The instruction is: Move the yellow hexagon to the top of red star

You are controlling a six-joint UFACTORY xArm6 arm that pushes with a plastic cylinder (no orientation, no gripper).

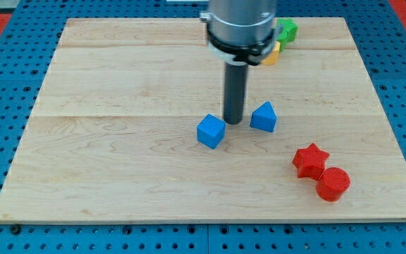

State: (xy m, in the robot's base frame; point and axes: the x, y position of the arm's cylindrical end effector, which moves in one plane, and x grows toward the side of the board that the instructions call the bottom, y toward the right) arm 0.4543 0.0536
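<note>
A dark rod hangs from the arm's grey metal housing (240,25) over a pale wooden surface (118,162), and my tip (233,121) rests near the middle of the board, in the narrow gap between two blue blocks. The blue cube (211,131) sits just beside the tip at about seven o'clock; the blue triangular block (263,117) sits just beside it at three o'clock. Whether the tip touches either one cannot be told. The arm carries no fingers, so there is nothing to stand apart or together, only the plain rod.

The yellow block (272,53), the task's hexagon, lies near the board's far edge, at about one o'clock from the tip and well apart from it. The housing hides most of it, so its shape cannot be made out. A green block (287,30) sits just beside it at one o'clock, also partly hidden.

The red star (310,159) lies toward the view's lower right, at about four o'clock from the tip and well apart from the yellow block. A red cylinder (333,183) lies at the star's four o'clock, touching it or nearly so.

A blue pegboard (5,240) frames the wooden board.
</note>
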